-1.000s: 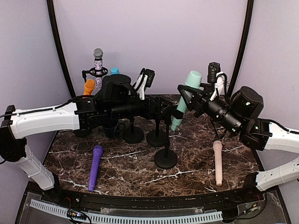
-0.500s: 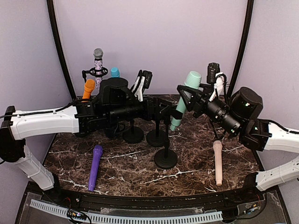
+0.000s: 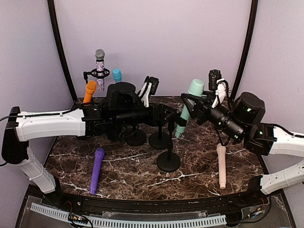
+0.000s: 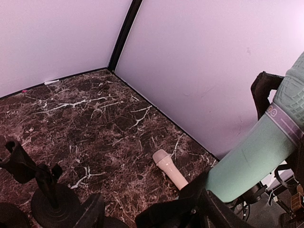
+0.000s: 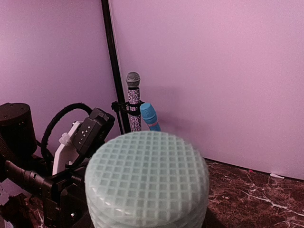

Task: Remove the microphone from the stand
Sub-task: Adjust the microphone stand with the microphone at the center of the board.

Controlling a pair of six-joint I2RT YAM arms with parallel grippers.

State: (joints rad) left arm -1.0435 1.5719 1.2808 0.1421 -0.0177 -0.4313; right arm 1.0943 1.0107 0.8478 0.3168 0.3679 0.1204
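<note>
Marble table [image 3: 133, 172], lilac walls [image 3: 156, 42]. Mint microphone [image 3: 183, 118]: tilted, head up-right, foot in stand [image 3: 168, 163]; right gripper [image 3: 191, 106] clamped round it (the nearer arm); left gripper [image 3: 167, 117] at stand, grip unclear

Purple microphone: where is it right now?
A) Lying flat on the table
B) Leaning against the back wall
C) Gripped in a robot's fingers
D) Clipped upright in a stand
A: the purple microphone lies on its side on the dark marble table, near the front left, with no stand or fingers touching it.
</note>
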